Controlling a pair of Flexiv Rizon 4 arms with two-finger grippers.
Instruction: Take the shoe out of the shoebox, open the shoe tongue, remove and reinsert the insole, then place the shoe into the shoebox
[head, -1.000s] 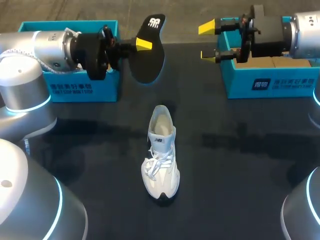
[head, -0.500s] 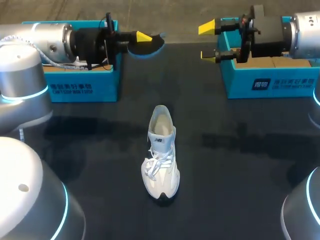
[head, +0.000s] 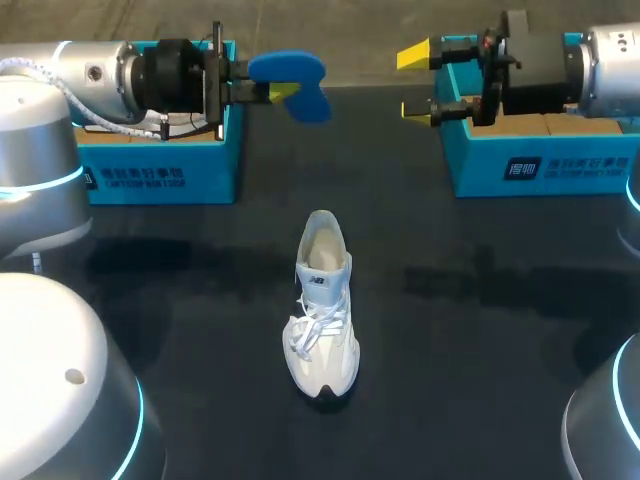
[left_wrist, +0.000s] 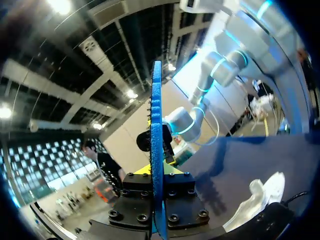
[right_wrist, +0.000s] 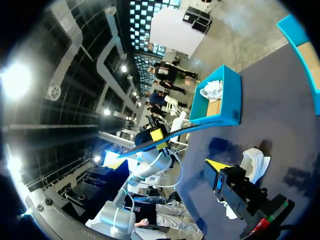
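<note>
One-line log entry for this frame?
left fingers: shut on insole, aloft | right fingers: open, empty | shoe: on table, insole out

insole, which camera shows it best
The head view: the blue insole shows its broad face there, clamped in the left pincer beyond the shoe. The left wrist view shows it only edge-on, a thin blue strip rising from the pincer. The right wrist view shows it small and far off, a slanted sliver.

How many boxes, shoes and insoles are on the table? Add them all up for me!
Teal shoeboxes: 2, one at the left, one at the right
White shoe out on the table: 1
Blue insole, held up in the air: 1
Total: 4
</note>
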